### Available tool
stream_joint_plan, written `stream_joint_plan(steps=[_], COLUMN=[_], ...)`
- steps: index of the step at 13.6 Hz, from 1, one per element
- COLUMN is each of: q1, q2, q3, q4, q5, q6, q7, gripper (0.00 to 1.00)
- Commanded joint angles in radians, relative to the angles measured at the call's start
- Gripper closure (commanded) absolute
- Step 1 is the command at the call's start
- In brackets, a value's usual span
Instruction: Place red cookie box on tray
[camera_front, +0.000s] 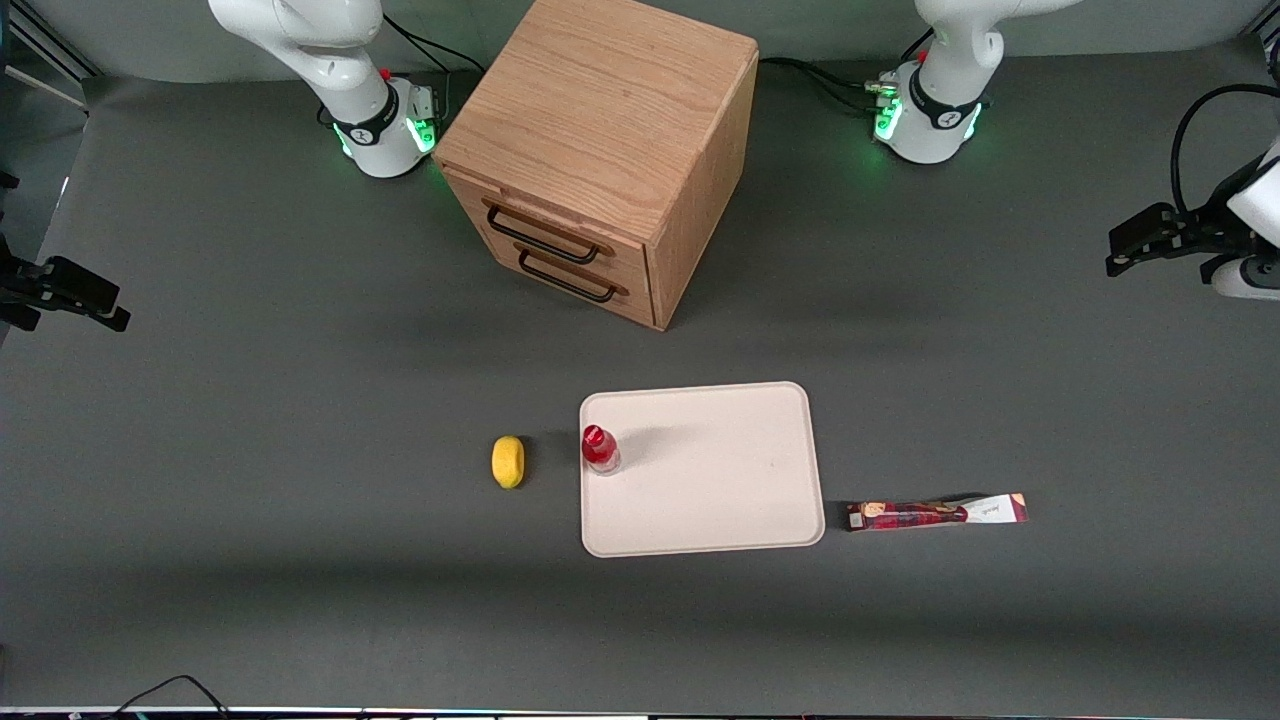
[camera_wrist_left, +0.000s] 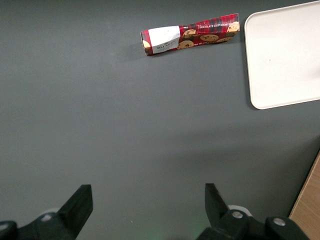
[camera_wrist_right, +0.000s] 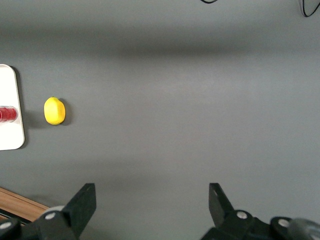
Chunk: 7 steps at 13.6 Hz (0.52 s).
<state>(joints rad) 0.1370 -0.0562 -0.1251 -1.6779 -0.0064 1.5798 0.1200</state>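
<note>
A long, slim red cookie box is lying flat on the grey table, just beside the tray near its corner closest to the front camera, toward the working arm's end. It is looking like a light, stiff cardboard carton that could dent, best pinched across its narrow width near the middle. The gripper is hovering with its fingers spread apart and holding nothing, well away near the table's edge. A small red-capped bottle is standing on the tray's edge, a lemon is sitting close by, and a wooden cabinet is standing farther off; nothing is blocking the short path.
</note>
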Motion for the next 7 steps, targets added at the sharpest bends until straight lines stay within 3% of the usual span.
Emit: stream_joint_plan(steps=[1, 4, 7], q1=[-0.002, -0.008, -0.017], q2=[0.036, 0.132, 0.303], q3=[-0.004, -0.005, -0.014], q4=[0.023, 0.079, 0.228], q5=[0.013, 0.002, 0.011], q6=[-0.015, 0.023, 0.048], q7=[-0.016, -0.014, 0.004], gripper=[0.0, 0.0, 0.0])
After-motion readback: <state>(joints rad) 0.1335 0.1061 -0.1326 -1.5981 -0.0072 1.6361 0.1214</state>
